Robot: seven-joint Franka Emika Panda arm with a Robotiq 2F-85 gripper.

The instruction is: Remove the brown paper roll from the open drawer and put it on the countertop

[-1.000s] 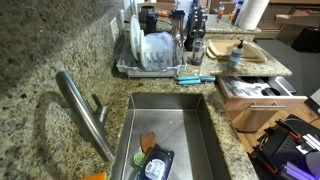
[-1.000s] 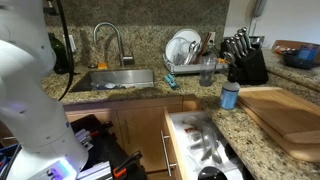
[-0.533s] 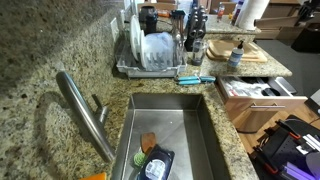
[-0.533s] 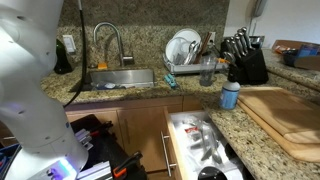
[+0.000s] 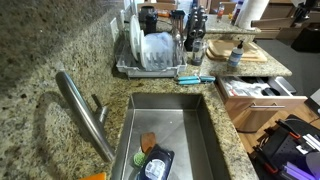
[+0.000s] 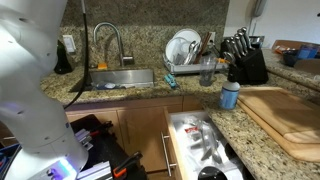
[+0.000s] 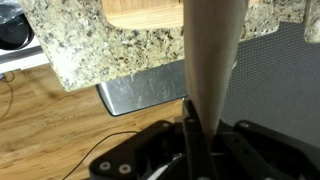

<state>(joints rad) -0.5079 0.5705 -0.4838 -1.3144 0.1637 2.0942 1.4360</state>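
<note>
In the wrist view my gripper is shut on the brown paper roll, a slim tan cylinder that rises from between the jaws. Behind it lies the edge of the speckled granite countertop. The drawer stands open in both exterior views, with a pale interior and small items inside. The roll may just show at the top right of one exterior view. A dark shape at the top right edge of an exterior view may be the gripper.
A wooden cutting board and a blue bottle sit on the countertop by the drawer. A white paper towel roll, knife block, dish rack and sink are nearby. My white arm fills one side.
The drawer and countertop items have not moved. A dark shape at the top right edge of an exterior view has come slightly further into the picture.
</note>
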